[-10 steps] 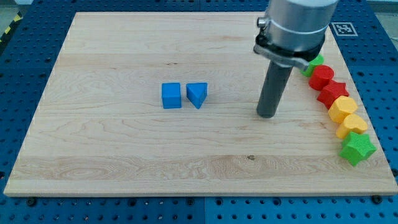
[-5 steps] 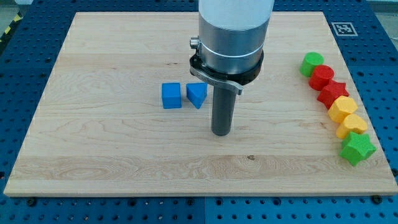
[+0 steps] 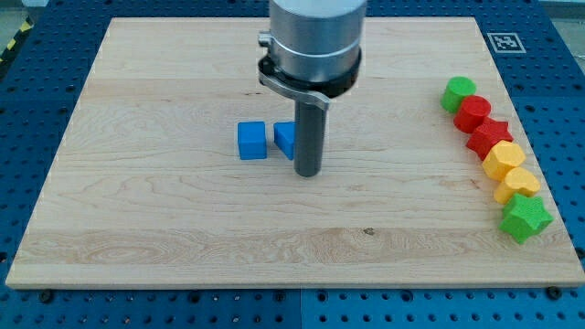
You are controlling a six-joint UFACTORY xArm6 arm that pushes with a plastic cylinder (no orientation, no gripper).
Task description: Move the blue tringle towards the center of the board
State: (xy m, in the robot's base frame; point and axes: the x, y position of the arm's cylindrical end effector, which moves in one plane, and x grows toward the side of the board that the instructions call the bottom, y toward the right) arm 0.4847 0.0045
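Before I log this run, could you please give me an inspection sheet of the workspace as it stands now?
Surface: wooden board, lying flat on a blue perforated table.
Job's things: blue triangle, partly hidden behind the rod; my tip stands at its right, at the view's bottom side.
Clutter: blue cube just left of the triangle; along the right edge a green cylinder, red cylinder, red star, two yellow blocks, green star.
Pincer: nothing seen; the arm ends in a rod.
Cables: nothing seen.
Surroundings: printed marker at the board's top right corner.
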